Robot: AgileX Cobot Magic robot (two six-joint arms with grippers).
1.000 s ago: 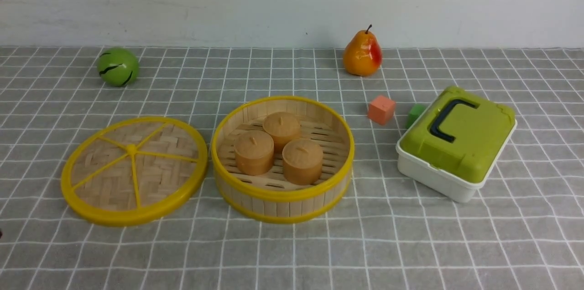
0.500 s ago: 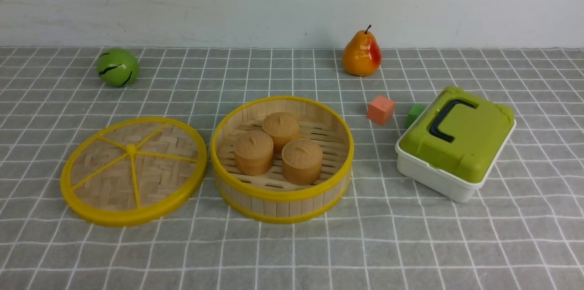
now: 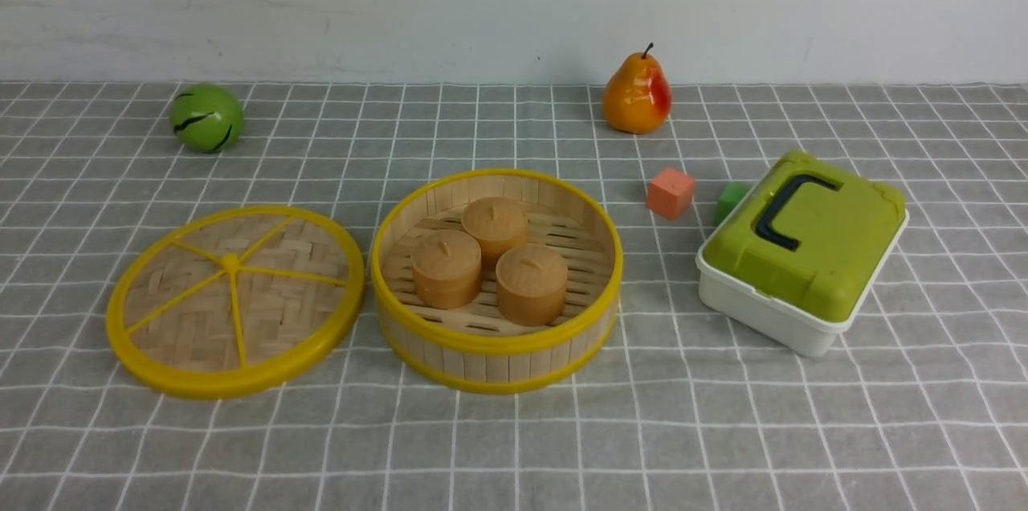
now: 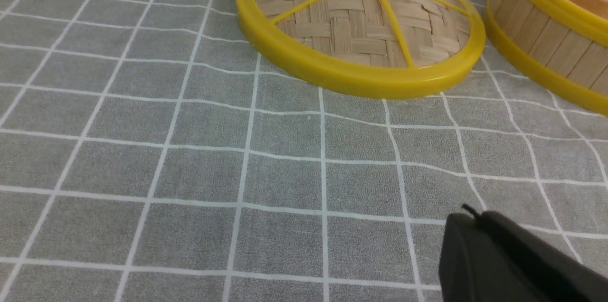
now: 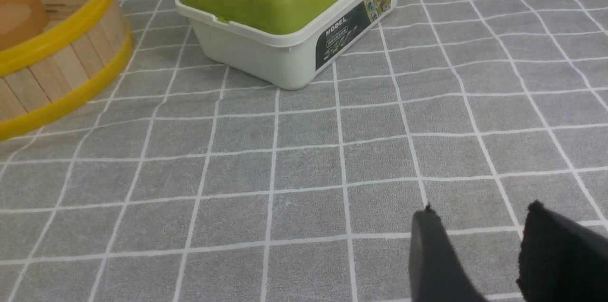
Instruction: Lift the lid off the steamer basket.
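The lid (image 3: pixel 233 300), a woven bamboo disc with yellow rim and spokes, lies flat on the cloth to the left of the steamer basket (image 3: pixel 496 342) and almost touches it. The basket stands uncovered with three tan buns (image 3: pixel 490 258) inside. Neither gripper shows in the front view. In the left wrist view my left gripper (image 4: pixel 475 219) is shut and empty over the cloth, well short of the lid (image 4: pixel 361 31) and the basket (image 4: pixel 536 36). In the right wrist view my right gripper (image 5: pixel 479 214) is open and empty, far from the basket (image 5: pixel 61 69).
A white box with a green lid (image 3: pixel 803 250) stands right of the basket and also shows in the right wrist view (image 5: pixel 280 17). An orange cube (image 3: pixel 671 193) and a green cube (image 3: pixel 729 202) lie behind it. A pear (image 3: pixel 637 96) and a green ball (image 3: pixel 206 117) sit near the back wall.
A dark tip at the front view's left edge one second ago has gone out of view. The lid, basket and other objects have not moved.
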